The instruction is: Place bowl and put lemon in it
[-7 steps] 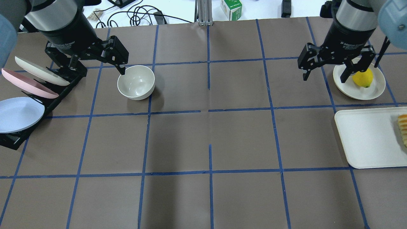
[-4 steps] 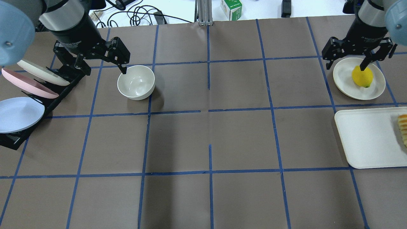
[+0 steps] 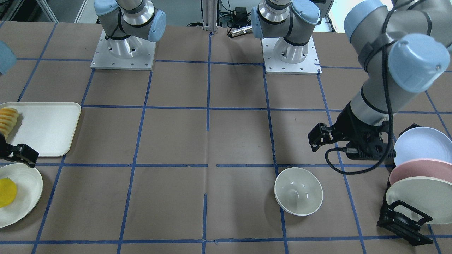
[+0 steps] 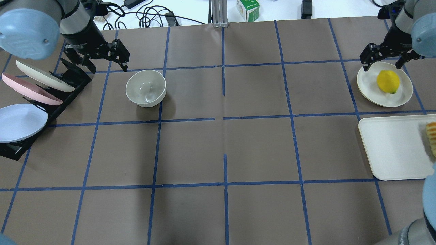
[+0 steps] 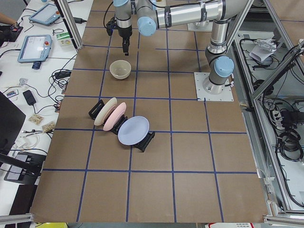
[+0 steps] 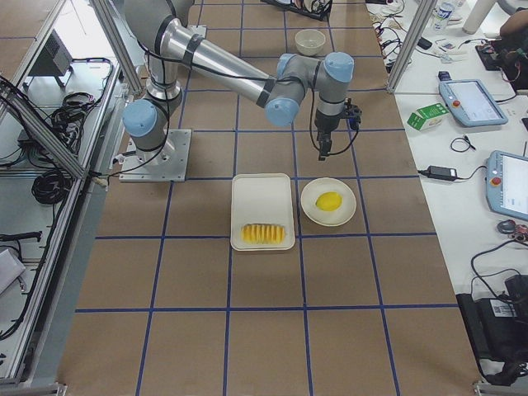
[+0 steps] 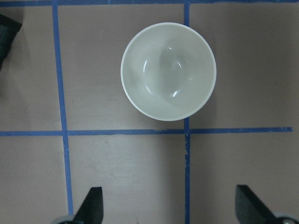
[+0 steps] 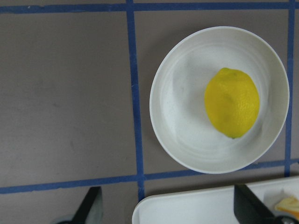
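One bowl (image 4: 145,88); carton (image 4: 247,9) print illegible.

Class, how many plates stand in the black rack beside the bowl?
3: a cream plate nearest the bowl, a pink plate in the middle, a pale blue plate last in the rack. None looks hidden.

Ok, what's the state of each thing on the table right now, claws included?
bowl: upright, empty, not gripped.
lemon: lying on the small plate, not gripped.
left claw: open, empty, clear of the bowl.
right claw: open, empty, off the lemon.
tray: flat, slices at one end.
three plates: on edge in the rack.
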